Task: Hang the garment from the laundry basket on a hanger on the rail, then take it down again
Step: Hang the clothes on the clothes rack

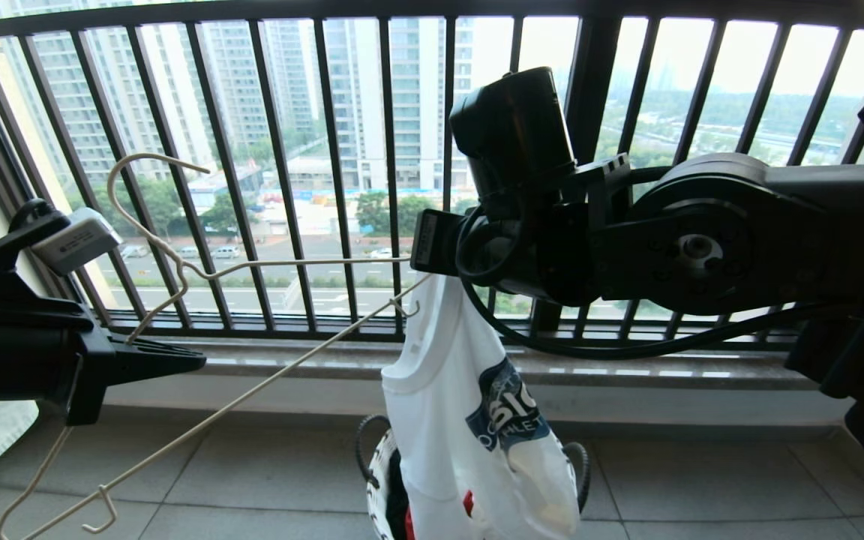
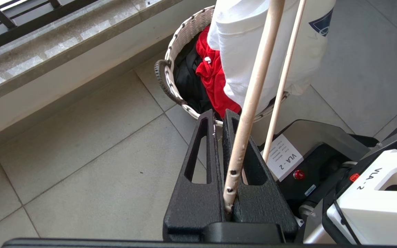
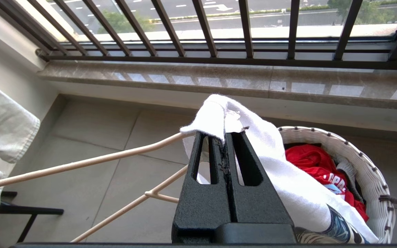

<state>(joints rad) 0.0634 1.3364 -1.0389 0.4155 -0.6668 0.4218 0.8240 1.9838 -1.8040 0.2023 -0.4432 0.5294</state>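
I count 1 hanger [image 1: 252, 266], clamped in my left gripper [image 2: 221, 137]; 1 T-shirt [image 1: 462, 420], pinched by my right gripper [image 3: 224, 151], dangling over 1 laundry basket [image 3: 367, 172]; basket contents partly hidden.

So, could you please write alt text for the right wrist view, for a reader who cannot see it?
The right pincer, shut, pinches a fold of the white T-shirt against one end of the cream wire hanger. The shirt trails down into the white woven laundry basket, which holds a red garment, below a barred window.
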